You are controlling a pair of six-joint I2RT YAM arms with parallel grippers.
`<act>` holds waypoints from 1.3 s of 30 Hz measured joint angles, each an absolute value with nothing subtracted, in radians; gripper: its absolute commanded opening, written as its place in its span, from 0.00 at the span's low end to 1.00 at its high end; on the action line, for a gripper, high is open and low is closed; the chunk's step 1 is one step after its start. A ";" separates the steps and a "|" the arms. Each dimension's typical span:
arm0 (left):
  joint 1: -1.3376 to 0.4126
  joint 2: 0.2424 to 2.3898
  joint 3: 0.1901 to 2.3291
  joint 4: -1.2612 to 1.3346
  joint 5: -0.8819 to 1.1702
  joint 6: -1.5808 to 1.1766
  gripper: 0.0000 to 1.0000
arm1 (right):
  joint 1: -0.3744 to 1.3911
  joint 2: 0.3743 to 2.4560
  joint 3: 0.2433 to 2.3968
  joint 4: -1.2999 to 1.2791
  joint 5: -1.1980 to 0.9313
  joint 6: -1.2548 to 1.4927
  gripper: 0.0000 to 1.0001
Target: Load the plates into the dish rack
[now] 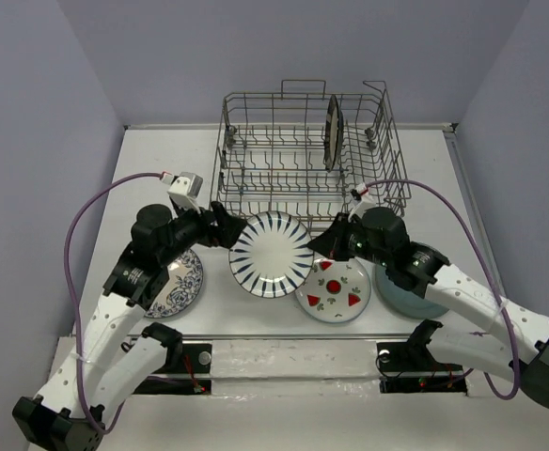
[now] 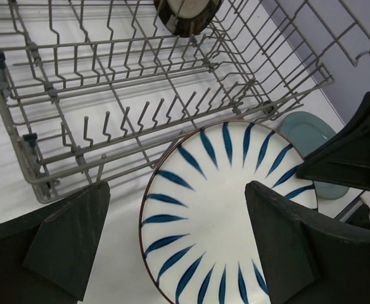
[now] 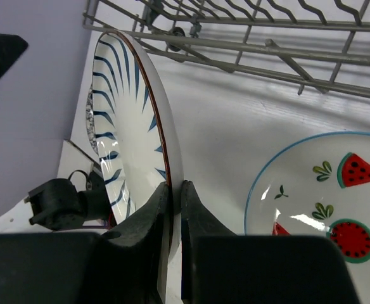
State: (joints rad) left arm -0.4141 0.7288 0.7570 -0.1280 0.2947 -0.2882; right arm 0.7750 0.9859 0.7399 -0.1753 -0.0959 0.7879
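Note:
The white plate with navy radial stripes (image 1: 271, 254) is tilted up off the table in front of the dish rack (image 1: 256, 183). My right gripper (image 1: 318, 246) is shut on its right rim; in the right wrist view the fingers (image 3: 175, 190) pinch the edge of the striped plate (image 3: 131, 120). My left gripper (image 1: 226, 224) is open at the plate's left rim, its fingers (image 2: 71, 240) spread either side of the striped plate (image 2: 216, 209). The dark glossy plate (image 1: 332, 132) stands upright in the rack. The red fruit plate (image 1: 335, 289), the blue floral plate (image 1: 182, 282) and the teal-grey plate (image 1: 401, 296) lie on the table.
The rack's near wire wall (image 2: 140, 136) and tines stand just behind the lifted plate. The fruit plate (image 3: 324, 209) lies right under my right wrist. Purple cables loop from both arms. A taped strip runs along the table's near edge (image 1: 284, 357).

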 measured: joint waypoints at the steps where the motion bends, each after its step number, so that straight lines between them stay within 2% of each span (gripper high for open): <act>1: -0.409 0.725 0.757 -0.142 0.290 -0.295 0.99 | 0.768 0.986 0.748 -0.171 -0.106 0.783 0.07; 6: -0.383 0.719 0.748 -0.215 0.279 -0.330 0.99 | 0.732 0.986 0.790 -0.139 -0.170 0.773 0.07; 11: -0.351 0.712 0.689 -0.217 0.357 -0.381 0.99 | 0.725 1.005 0.809 -0.101 -0.208 0.765 0.07; 15: -0.338 0.734 0.665 -0.203 0.425 -0.411 0.94 | 0.707 1.021 0.817 -0.089 -0.244 0.763 0.07; 17: -0.332 0.740 0.648 -0.174 0.472 -0.426 0.83 | 0.691 1.021 0.819 -0.087 -0.256 0.762 0.07; 18: -0.331 0.738 0.631 -0.139 0.505 -0.446 0.69 | 0.681 1.021 0.820 -0.085 -0.265 0.761 0.07; 21: -0.329 0.735 0.593 -0.057 0.582 -0.498 0.49 | 0.661 1.021 0.821 -0.070 -0.279 0.762 0.07; 22: -0.328 0.735 0.580 -0.026 0.598 -0.514 0.38 | 0.659 1.021 0.821 -0.065 -0.283 0.762 0.07; 24: -0.314 0.735 0.569 0.012 0.619 -0.549 0.24 | 0.644 1.022 0.821 -0.046 -0.292 0.758 0.07; 25: -0.305 0.735 0.568 0.036 0.647 -0.579 0.11 | 0.639 1.023 0.821 -0.046 -0.288 0.750 0.07; 26: -0.302 0.732 0.568 0.058 0.660 -0.593 0.06 | 0.625 1.028 0.818 -0.043 -0.279 0.736 0.07; 29: -0.300 0.719 0.570 0.112 0.685 -0.625 0.05 | 0.608 1.047 0.816 -0.025 -0.283 0.728 0.07; 31: -0.295 0.715 0.570 0.131 0.696 -0.636 0.05 | 0.606 1.047 0.816 -0.006 -0.289 0.715 0.19; 32: -0.295 0.714 0.570 0.137 0.700 -0.639 0.05 | 0.602 1.048 0.816 0.001 -0.297 0.710 0.36; 34: -0.291 0.714 0.570 0.154 0.707 -0.648 0.05 | 0.592 1.049 0.816 0.020 -0.338 0.715 0.56; 35: -0.292 0.713 0.568 0.174 0.719 -0.648 0.05 | 0.590 1.051 0.817 0.029 -0.354 0.708 0.56; 37: -0.292 0.710 0.560 0.209 0.748 -0.661 0.05 | 0.591 1.054 0.819 0.072 -0.444 0.704 0.68; 39: -0.297 0.710 0.555 0.242 0.796 -0.677 0.05 | 0.597 1.054 0.822 0.098 -0.513 0.695 0.70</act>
State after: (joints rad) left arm -0.2974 0.7101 0.5552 0.2420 0.7956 -0.6765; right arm 0.5968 1.0542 0.8215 0.0978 -0.5133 0.6952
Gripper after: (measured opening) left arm 0.227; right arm 0.640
